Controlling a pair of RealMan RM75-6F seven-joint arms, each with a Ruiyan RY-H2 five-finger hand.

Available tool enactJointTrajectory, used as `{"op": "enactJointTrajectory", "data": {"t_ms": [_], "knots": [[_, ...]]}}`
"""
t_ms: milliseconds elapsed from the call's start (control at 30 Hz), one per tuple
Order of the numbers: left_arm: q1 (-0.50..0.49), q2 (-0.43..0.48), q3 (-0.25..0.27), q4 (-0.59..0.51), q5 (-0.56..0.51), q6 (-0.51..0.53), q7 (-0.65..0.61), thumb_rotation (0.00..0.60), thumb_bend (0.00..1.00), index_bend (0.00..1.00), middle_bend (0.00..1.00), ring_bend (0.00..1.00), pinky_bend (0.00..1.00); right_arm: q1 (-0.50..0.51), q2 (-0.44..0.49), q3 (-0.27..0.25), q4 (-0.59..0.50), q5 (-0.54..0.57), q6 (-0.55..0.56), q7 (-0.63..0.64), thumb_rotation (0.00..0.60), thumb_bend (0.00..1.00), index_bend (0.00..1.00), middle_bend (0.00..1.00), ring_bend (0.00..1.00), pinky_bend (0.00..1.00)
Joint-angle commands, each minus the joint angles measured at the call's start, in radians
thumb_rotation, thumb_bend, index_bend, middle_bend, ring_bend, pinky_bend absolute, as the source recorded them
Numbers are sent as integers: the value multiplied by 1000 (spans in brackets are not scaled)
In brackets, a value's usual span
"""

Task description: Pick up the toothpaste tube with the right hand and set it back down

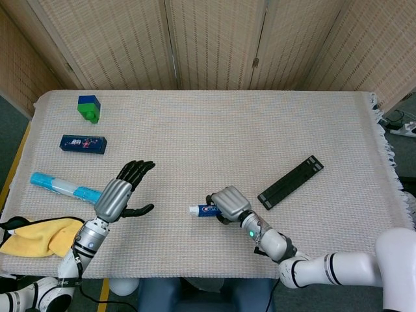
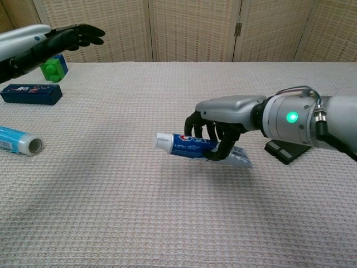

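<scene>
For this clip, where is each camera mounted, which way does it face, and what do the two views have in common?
Head view: high above the near edge, looking down on the whole table; both forearms show, with the left hand open and the right hand gripping the toothpaste tube.
Chest view: low, facing across the table toward the screen; the right forearm and part of the left arm show.
Shared: both hands, tube, black remote, blue box, green block.
</scene>
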Motion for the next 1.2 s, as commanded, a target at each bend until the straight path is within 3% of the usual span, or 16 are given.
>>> {"op": "enactJointTrajectory", "data": {"t_ms": [33,167,333,400,433,500,567,733,867,1200], "knots": [[9,6,-2,11,-18,-1,0,0,136,39,102,59,0,-7,-2,-6,-12,-30,11,35,600,736,0,1,110,91],[23,19,-2,30,-43,2,5,0,137,37,102,65,0,-49,20,3,-30,-115,56,111,600,699,0,0,22,30],[56,52,-9,58,-77,32,23,6,137,33,102,81,0,-143,111,1,-77,-259,175,213,600,699,0,9,91,64],[68,66,-13,67,-100,43,46,94,138,49,102,97,0,-183,149,-8,-92,-310,233,235,600,699,6,67,150,116],[76,79,-16,63,-120,43,57,169,139,63,102,102,0,-210,176,-15,-105,-336,268,246,600,699,24,99,174,136],[88,107,-24,43,-153,42,65,494,181,95,105,111,0,-255,223,-30,-129,-385,328,262,600,699,101,177,234,181],[98,129,-25,39,-164,51,88,600,238,111,117,126,0,-294,269,-49,-149,-430,374,266,600,699,158,225,274,207],[142,159,-24,43,-162,114,111,600,325,219,202,180,1,-413,389,-101,-175,-550,517,289,600,699,193,250,289,217],[190,174,-10,45,-146,179,124,600,330,228,215,188,2,-502,455,-140,-162,-620,603,332,600,699,194,245,288,217],[324,211,71,-23,-76,319,195,600,330,216,216,188,0,-722,495,-221,-80,-690,758,471,600,699,193,232,286,217]]}}
